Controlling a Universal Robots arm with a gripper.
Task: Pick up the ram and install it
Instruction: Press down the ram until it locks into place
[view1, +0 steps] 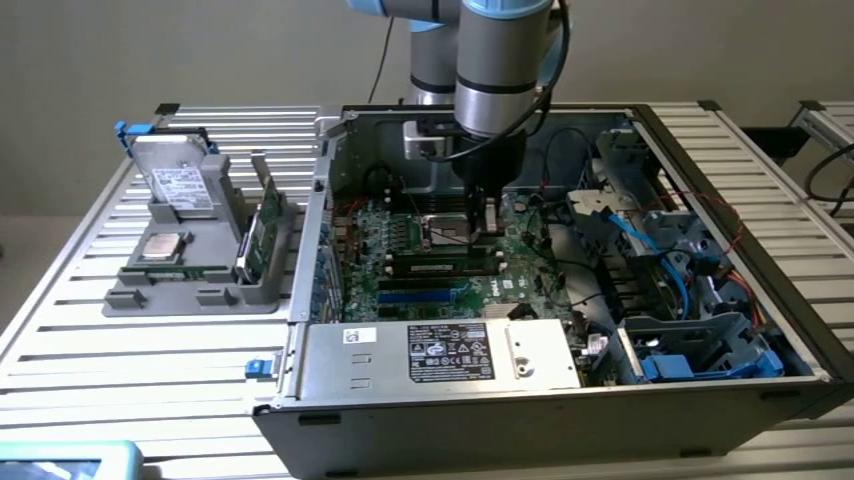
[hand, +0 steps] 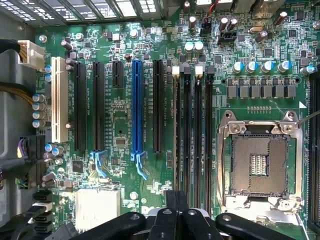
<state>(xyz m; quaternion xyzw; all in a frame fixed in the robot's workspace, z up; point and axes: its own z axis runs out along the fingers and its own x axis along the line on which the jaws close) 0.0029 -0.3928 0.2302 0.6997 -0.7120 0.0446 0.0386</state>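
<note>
The gripper (view1: 483, 215) hung inside the case (view1: 747, 290) over the motherboard (view1: 400, 235), near the socket (view1: 447, 232). The ram (view1: 434, 268) appeared to stand in a slot just beside it. The jaws were shut on nothing.

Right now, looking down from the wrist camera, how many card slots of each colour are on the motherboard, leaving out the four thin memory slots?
White card slot: 1
Blue card slot: 1
Black card slots: 4, one of them short
Total: 6
</note>
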